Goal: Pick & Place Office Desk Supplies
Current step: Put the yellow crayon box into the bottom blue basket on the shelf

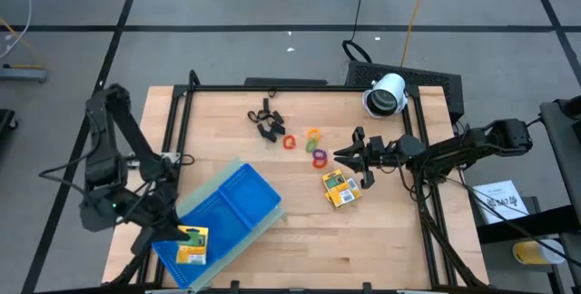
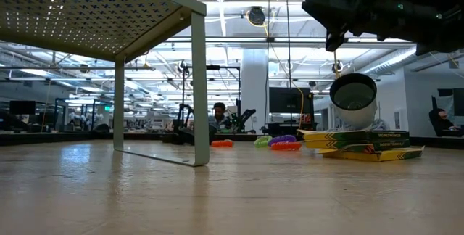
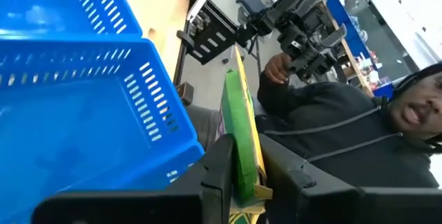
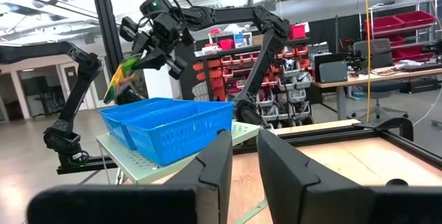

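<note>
The left gripper [image 1: 186, 240] hovers over the near end of the blue tray [image 1: 238, 196], its fingers pinching a yellow-and-green printed pack [image 3: 239, 141] on edge (the tray sits on a raised perforated shelf). In the left wrist view, the tray's slotted wall lies just beside the fingers, and a person in a dark top shows beyond them.

The right gripper [image 1: 349, 154] hangs above the table, fingers drawn nearly together with a narrow gap, holding nothing. Just beside its tips lie two more yellow packs [image 1: 339, 187], stacked. A little farther ahead of it sit the small coloured rings [image 1: 313, 146], then the black clips [image 1: 266, 120]. A white cylindrical device [image 1: 387, 94] stands behind its wrist.
</note>
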You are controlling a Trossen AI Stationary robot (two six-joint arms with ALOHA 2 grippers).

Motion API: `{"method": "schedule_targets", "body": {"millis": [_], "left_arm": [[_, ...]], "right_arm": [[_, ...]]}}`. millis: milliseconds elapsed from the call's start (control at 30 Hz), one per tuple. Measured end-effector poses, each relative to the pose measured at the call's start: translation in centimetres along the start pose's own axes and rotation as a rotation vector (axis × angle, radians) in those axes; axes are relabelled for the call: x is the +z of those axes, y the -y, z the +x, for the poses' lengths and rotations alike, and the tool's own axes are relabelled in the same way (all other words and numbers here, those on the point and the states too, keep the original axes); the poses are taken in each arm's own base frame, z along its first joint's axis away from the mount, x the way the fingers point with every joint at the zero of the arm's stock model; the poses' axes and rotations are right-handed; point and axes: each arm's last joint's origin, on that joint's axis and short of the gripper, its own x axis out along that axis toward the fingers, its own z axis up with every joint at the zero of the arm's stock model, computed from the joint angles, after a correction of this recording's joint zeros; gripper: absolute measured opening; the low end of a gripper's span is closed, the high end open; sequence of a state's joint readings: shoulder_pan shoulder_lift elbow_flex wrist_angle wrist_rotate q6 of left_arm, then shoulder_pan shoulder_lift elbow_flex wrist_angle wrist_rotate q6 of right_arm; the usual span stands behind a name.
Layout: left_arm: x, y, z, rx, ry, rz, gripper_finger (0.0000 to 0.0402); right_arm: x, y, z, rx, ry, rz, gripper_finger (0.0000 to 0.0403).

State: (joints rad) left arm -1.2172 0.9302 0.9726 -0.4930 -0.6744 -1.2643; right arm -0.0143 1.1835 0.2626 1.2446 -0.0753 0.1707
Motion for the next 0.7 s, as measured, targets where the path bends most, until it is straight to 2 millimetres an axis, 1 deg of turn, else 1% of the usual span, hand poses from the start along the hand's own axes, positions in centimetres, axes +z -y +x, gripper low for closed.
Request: {"method": "schedule_targets", "body": {"millis": [100, 233, 400, 533, 700], "left_arm": [[-0.5, 0.1, -0.5, -0.003, 0.018, -0.001, 0.005], [-1.1, 0.3, -1.1, -0.006, 0.052, 0.048, 0.0043], [-1.4, 0.1, -1.5, 0.015, 0.081, 0.097, 0.0058], [-1.7, -0.3, -1.3, 0.06, 0.09, 0.153, 0.0071], [-2.7, -0.5, -0.6, 0.099, 0.054, 0.173, 0.007]], "right_arm": [[0.0, 0.0, 0.0, 0.001, 0.0, 0.0, 0.0059], [0.0, 0.0, 0.0, 0.001, 0.0, 0.0, 0.0059], [0.0, 0.0, 0.0, 0.001, 0.0, 0.0, 0.0059], [0.0, 0.0, 0.0, 0.001, 0.0, 0.0, 0.0059], [0.0, 0.0, 0.0, 0.001, 0.0, 0.0, 0.0059]]}}
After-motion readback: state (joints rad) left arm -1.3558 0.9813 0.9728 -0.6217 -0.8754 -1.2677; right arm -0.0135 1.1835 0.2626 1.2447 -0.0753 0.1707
